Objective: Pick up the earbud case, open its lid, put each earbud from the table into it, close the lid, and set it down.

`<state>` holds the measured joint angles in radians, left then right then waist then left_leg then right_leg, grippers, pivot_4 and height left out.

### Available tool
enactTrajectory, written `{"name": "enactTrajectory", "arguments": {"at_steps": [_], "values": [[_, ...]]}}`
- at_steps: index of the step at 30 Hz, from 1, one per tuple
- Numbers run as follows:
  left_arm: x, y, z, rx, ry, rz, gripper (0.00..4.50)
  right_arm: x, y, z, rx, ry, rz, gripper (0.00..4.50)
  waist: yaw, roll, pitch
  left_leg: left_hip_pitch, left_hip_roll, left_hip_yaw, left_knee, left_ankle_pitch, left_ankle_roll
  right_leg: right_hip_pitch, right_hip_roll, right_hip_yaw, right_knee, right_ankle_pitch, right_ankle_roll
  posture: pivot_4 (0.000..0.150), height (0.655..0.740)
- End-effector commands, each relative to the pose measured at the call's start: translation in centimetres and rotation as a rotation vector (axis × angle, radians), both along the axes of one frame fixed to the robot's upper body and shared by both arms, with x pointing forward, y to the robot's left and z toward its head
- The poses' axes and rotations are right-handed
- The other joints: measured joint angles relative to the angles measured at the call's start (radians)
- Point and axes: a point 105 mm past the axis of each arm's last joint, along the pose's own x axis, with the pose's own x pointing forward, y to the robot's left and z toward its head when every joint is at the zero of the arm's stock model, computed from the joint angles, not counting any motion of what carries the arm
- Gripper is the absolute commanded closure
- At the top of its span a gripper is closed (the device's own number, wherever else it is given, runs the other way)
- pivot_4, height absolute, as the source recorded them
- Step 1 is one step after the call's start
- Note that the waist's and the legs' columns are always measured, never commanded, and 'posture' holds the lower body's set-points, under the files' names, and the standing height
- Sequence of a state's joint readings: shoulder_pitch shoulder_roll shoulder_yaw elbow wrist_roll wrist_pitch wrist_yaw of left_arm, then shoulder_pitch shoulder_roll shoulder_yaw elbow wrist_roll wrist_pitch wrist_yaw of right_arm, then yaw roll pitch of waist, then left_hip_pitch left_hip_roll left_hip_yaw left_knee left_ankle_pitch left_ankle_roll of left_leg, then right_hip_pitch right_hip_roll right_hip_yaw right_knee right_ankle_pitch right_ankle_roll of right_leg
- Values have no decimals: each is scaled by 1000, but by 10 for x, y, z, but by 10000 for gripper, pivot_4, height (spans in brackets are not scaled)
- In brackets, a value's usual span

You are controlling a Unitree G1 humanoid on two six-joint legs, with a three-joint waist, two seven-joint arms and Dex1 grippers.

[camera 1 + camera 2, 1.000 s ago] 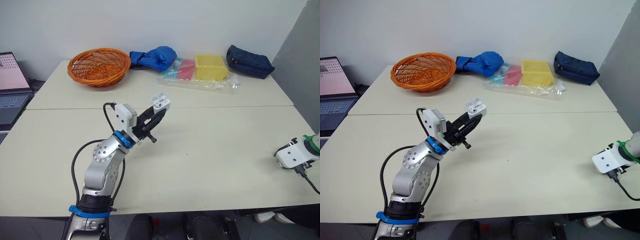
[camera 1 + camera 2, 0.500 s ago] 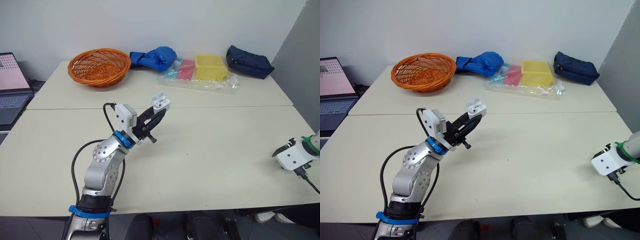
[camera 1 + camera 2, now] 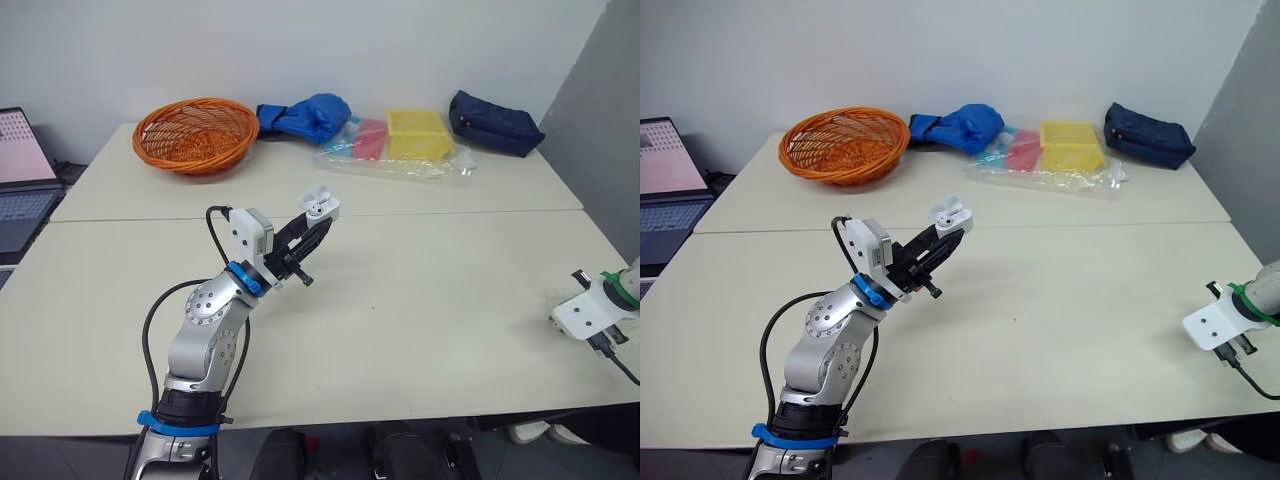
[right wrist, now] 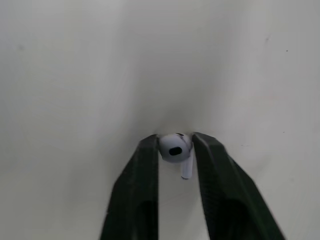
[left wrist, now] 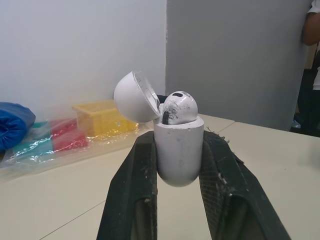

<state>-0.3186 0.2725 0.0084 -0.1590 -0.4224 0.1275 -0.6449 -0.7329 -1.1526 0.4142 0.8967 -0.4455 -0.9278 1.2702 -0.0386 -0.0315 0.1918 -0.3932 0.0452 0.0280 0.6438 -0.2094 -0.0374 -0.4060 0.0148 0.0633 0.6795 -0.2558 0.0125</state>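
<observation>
My left gripper (image 3: 312,222) is raised above the middle of the table, shut on the white earbud case (image 3: 319,207). In the left wrist view the case (image 5: 178,150) sits upright between the black fingers (image 5: 131,197), its lid (image 5: 135,97) swung open, with one earbud (image 5: 179,107) seated inside. At the table's right edge, my right arm's white wrist block (image 3: 590,313) hangs low. In the right wrist view my right gripper (image 4: 175,142) is shut on a second white earbud (image 4: 176,149), its stem pointing back toward the wrist, just above the tabletop.
Along the back of the table (image 3: 420,300) stand an orange wicker basket (image 3: 195,132), a blue cloth bundle (image 3: 308,115), a yellow box and coloured items in clear plastic (image 3: 405,142), and a dark blue pouch (image 3: 494,122). A laptop (image 3: 22,170) sits off the left edge.
My right gripper has closed its fingers further at the table's right edge. The left arm and the case have stayed where they were.
</observation>
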Motion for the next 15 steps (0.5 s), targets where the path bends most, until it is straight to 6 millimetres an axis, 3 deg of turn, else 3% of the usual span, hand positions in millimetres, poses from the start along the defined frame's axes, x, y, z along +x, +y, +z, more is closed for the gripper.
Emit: {"name": "enactTrajectory", "arguments": {"at_steps": [1,4,7,10,13,15], "values": [[-4,0,13,-8,-61,-5,37574,5,8,5,49,-34,5,41114,-2,0,0,0,0,1,0,0,0,0,0,1,0,0,0,1500,7400],[-4,0,13,-6,-61,-7,37574,7,10,8,72,-47,-5,41114,-5,0,0,1,0,2,0,0,0,0,0,3,0,1,1,1500,7400],[-3,0,13,-7,-61,-11,37574,7,24,15,162,-27,-18,41114,-8,0,0,1,0,2,0,0,0,0,0,3,0,1,1,1500,7400],[-2,-1,13,-8,-60,-14,37574,26,81,40,476,-59,-99,41114,-14,-1,0,1,1,2,-1,0,0,0,1,3,0,3,5,1500,7400],[-1,-2,13,-7,-62,-17,37574,59,166,101,1072,-103,-360,41114,-28,-1,1,2,3,0,-1,0,0,0,1,5,1,6,7,1500,7400],[0,-2,14,-9,-64,-17,37574,60,202,131,1327,-37,-470,41114,-34,-1,1,2,4,-3,-1,0,0,-1,1,5,3,8,5,1500,7400]]}}
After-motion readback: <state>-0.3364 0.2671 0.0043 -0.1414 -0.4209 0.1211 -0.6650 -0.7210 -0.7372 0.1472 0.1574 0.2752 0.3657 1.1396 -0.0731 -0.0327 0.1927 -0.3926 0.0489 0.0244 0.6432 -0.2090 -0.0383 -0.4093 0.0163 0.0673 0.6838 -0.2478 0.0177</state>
